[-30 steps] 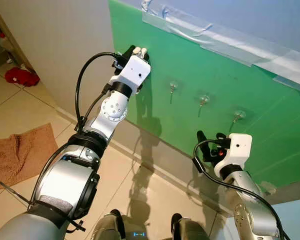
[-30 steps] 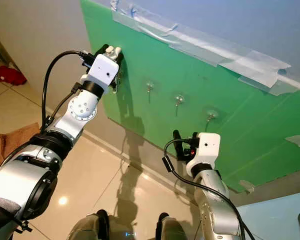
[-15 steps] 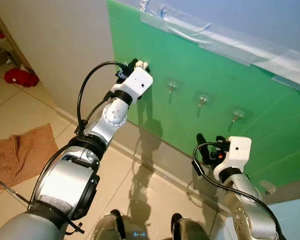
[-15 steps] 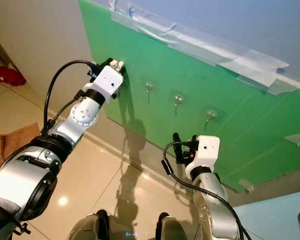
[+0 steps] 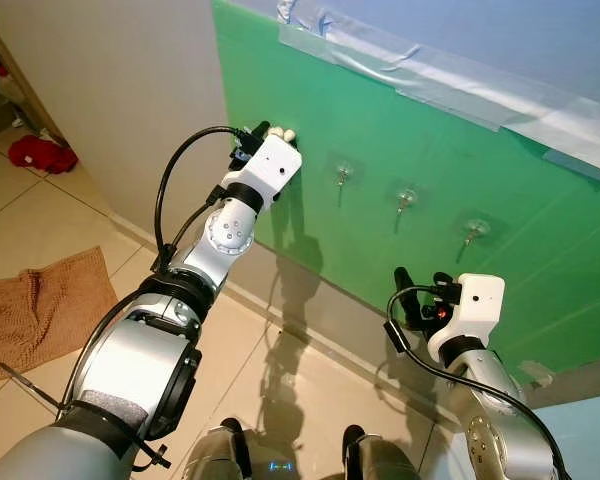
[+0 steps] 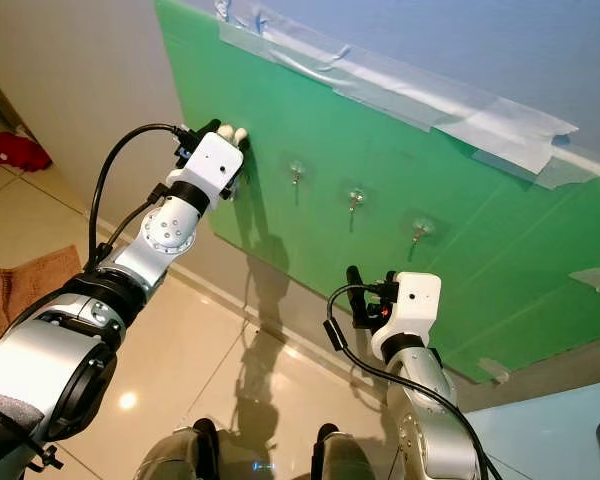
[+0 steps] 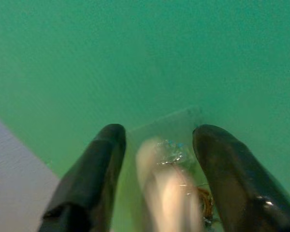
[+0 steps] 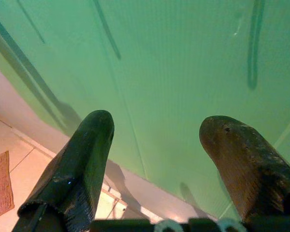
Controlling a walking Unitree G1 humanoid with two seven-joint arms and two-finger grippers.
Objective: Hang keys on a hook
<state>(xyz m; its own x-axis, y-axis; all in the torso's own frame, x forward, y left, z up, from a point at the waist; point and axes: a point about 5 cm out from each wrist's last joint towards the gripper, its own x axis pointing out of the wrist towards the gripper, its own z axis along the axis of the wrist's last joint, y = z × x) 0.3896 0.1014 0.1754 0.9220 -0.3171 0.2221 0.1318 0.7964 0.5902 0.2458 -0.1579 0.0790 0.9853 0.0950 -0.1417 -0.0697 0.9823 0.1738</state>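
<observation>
Left gripper [image 7: 157, 159]: raised at the green wall board [image 5: 430, 180], jaws apart around a pale fob with metal keys [image 7: 171, 193].
Clear stick-on hook [image 7: 176, 121]: just beyond the keys.
Advice: judged, settle the ring fully before withdrawing.
Right gripper [image 8: 157, 145]: idle, jaws apart, empty.
</observation>
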